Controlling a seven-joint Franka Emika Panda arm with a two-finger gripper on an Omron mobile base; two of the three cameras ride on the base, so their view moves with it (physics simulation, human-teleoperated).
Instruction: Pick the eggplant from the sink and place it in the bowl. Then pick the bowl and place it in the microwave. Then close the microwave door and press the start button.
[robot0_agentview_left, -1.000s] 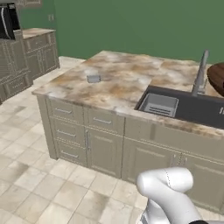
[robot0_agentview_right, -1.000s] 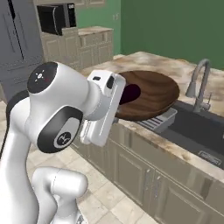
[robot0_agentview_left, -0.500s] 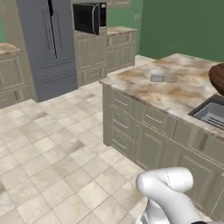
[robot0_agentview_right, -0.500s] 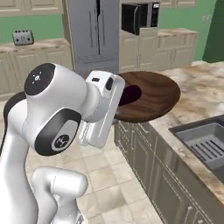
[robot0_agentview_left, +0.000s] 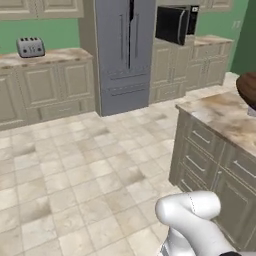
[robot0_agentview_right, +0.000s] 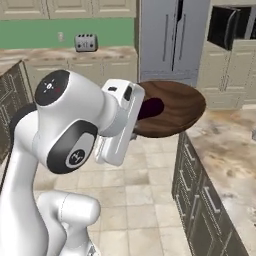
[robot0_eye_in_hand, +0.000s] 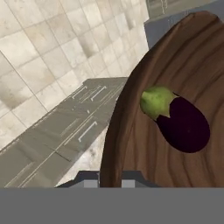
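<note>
Nearest, in the hand view, the tool (robot0_eye_in_hand: 109, 177) pinches the rim of the bowl (robot0_eye_in_hand: 183, 78) — its two dark tips sit on either side of the brown, wood-grained wall at the bottom of the picture, narrow and closed on it. Inside the bowl lies the eggplant (robot0_eye_in_hand: 181, 122), dark purple and glossy with its green cap turned toward the rim, resting on the bowl's inner surface.

In the right base view the white arm carries the bowl (robot0_agentview_right: 172, 107) raised in front of its wrist, above the floor and just beside the near end of the marbled worktop (robot0_agentview_right: 232, 150); the eggplant (robot0_agentview_right: 150, 107) shows as a dark patch inside it, close to the wrist. In the left base view only an edge of the bowl (robot0_agentview_left: 248, 87) shows at the right border, over the worktop (robot0_agentview_left: 225, 117) with its beige drawers beneath.

Beyond lies an open stretch of pale tiled floor (robot0_agentview_left: 75, 165). Along the far wall stands a tall grey refrigerator (robot0_agentview_left: 125, 50), with beige cabinets to either side and a toaster (robot0_agentview_left: 30, 47) on the left-hand run — small and silver. To the right of the refrigerator, set above a beige cabinet, is the microwave (robot0_agentview_left: 175, 22), and its black door (robot0_agentview_right: 223, 25) stands swung open.
</note>
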